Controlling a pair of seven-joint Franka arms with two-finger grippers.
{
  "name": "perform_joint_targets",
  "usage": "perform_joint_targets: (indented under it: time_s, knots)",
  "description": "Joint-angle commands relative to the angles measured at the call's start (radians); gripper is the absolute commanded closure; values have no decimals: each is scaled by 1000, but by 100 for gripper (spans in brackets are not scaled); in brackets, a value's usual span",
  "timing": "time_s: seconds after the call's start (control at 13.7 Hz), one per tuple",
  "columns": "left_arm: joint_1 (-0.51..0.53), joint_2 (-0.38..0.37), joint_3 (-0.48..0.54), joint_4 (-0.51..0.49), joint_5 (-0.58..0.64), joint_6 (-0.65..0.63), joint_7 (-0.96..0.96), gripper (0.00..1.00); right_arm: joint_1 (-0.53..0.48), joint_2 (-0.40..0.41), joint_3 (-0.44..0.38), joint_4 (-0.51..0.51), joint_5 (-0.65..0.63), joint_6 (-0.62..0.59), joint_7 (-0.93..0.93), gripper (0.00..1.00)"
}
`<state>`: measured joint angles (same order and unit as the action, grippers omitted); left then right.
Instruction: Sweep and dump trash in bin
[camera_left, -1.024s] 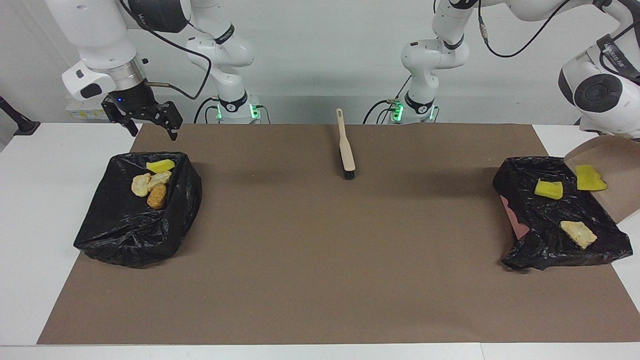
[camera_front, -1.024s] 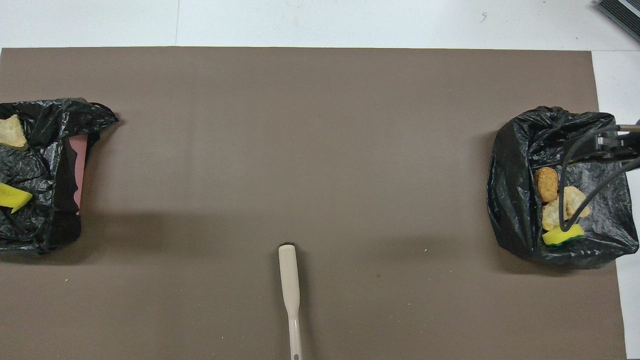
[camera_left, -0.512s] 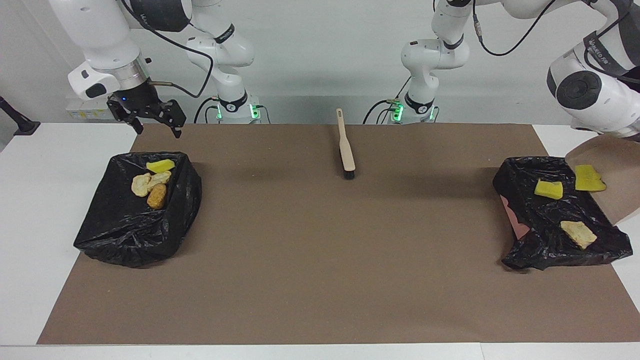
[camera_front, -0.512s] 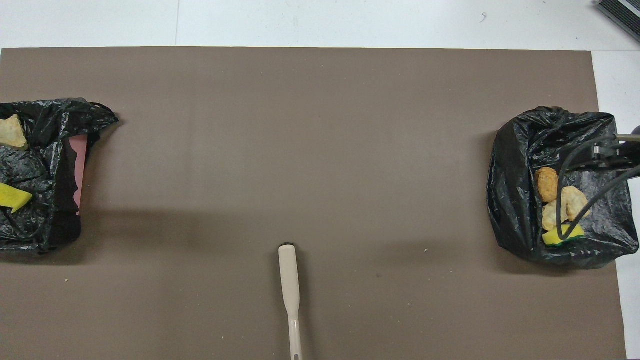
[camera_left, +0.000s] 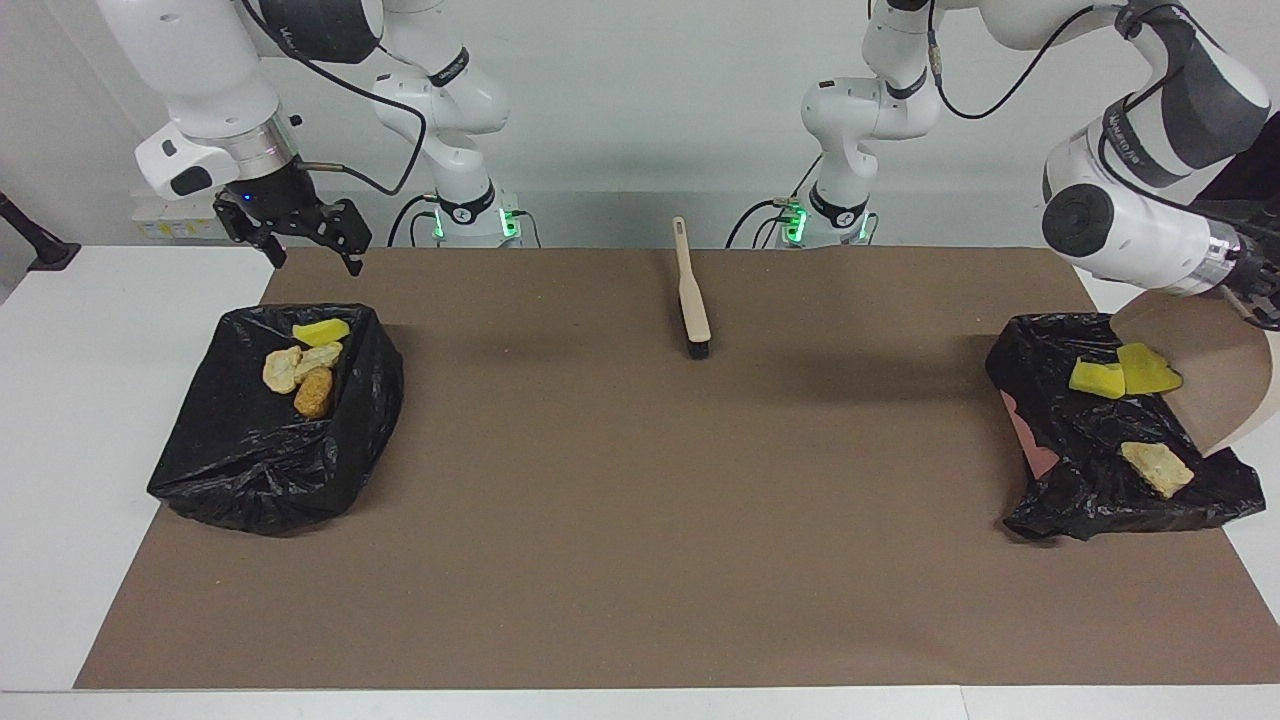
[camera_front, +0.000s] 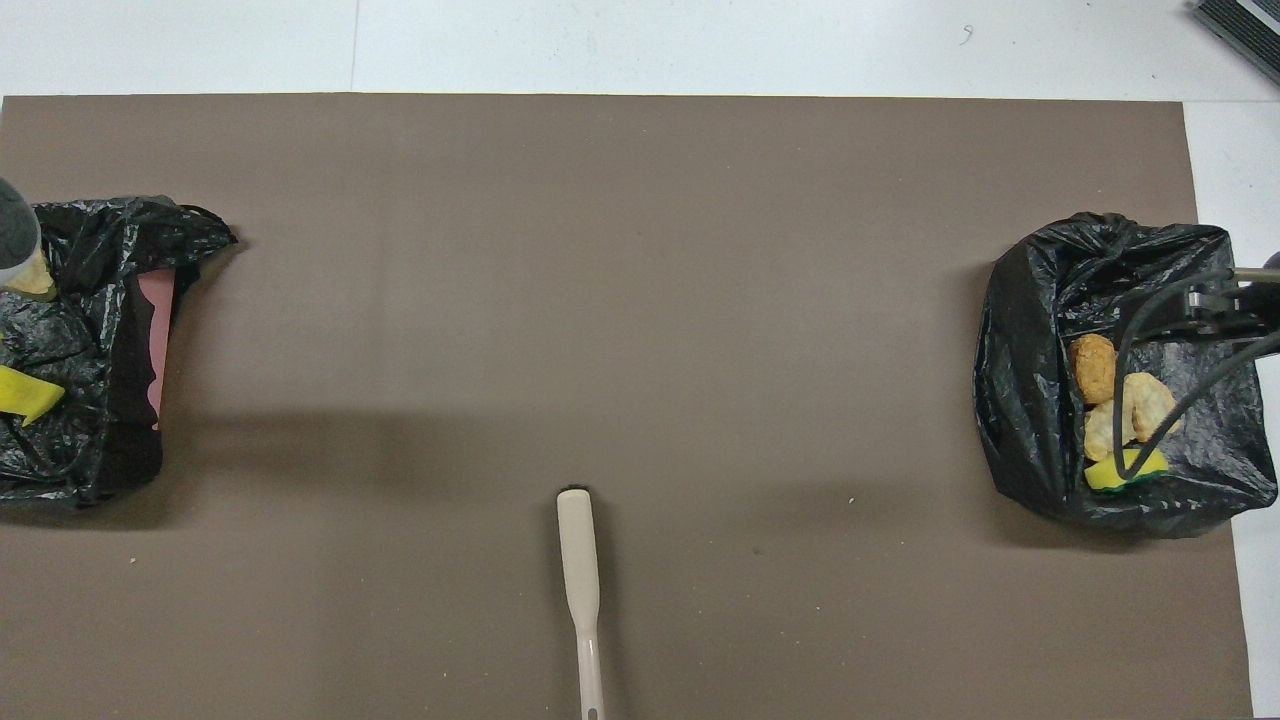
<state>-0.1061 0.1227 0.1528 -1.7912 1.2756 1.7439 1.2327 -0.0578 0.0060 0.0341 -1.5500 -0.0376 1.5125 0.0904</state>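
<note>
Over the bag-lined bin at the right arm's end, you'll see the right gripper hanging with fingers spread, empty; four scraps lie inside. Mid-table rests the brush. At the left arm's end, your left gripper, clamped on the tilted dustpan, tips a yellow chunk onto the second bin, which holds two more pieces.

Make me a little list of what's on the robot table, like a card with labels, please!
bin by right arm's end: black-bagged bin holding four scraps
bin by left arm's end: second black-bagged bin with a yellow sponge and a tan lump on it
dustpan: beige dustpan tipped over that bin, another yellow sponge at its lip
brush: lying alone mid-table, near the robots
left gripper: shut on the dustpan
right gripper: open, in the air
</note>
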Motion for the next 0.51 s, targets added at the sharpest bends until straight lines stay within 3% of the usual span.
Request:
perform_joint_targets:
  time_s: [0.0,0.15,0.44]
  knots:
    - [-11,-55,11,-18,67,-40,-15,100,3,-24,-5,-25,21,11,2,0]
    - [-4,-106,24,21,27,-28,63,100,3,-24,-5,-25,21,11,0,0]
    - [-4,-129,19,33,-235,-21,-31,100,6,-24,-5,-25,19,11,-3,0]
